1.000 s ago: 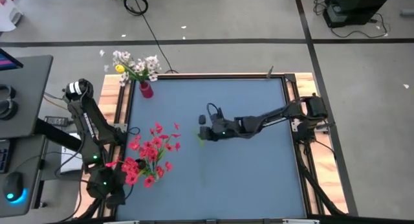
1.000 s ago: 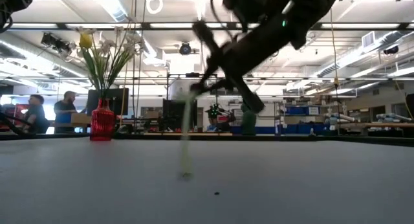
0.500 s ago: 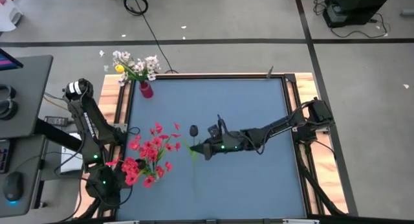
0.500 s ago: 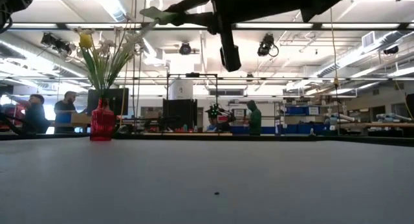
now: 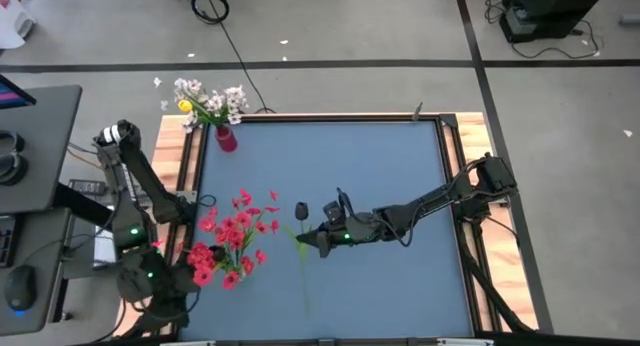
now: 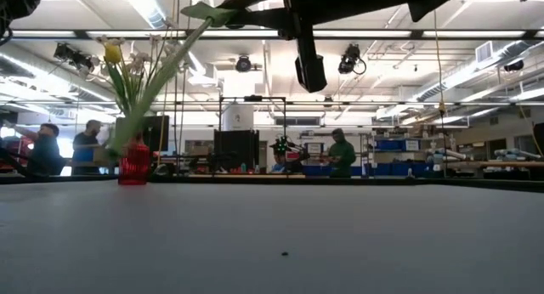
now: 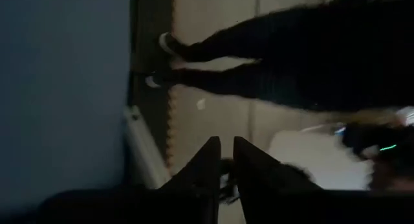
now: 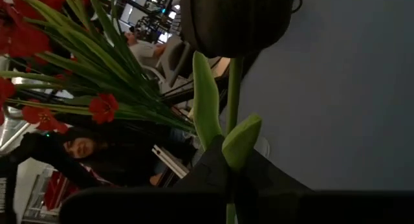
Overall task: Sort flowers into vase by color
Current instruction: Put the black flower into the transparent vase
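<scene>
— Blue tabletop (image 5: 400,166) lies bare all around the right end effector (image 5: 306,237), doesn't it?

— Mostly. Its fingers are clamped on a green flower stem (image 8: 231,94); the dark blossom (image 5: 300,209) sits just beyond, red flowers (image 5: 232,236) near past that. The red vase (image 5: 226,138) stands well apart, at the far corner.

— And the left end effector (image 7: 226,166)?

— Off the tabletop's edge, fingers nearly together, nothing between them. The stem's lower end is visible in the low view.

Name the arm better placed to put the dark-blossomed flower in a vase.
Right. Its tool already grips the flower's stem near the red bunch; the left tool sits at the table's edge.
</scene>
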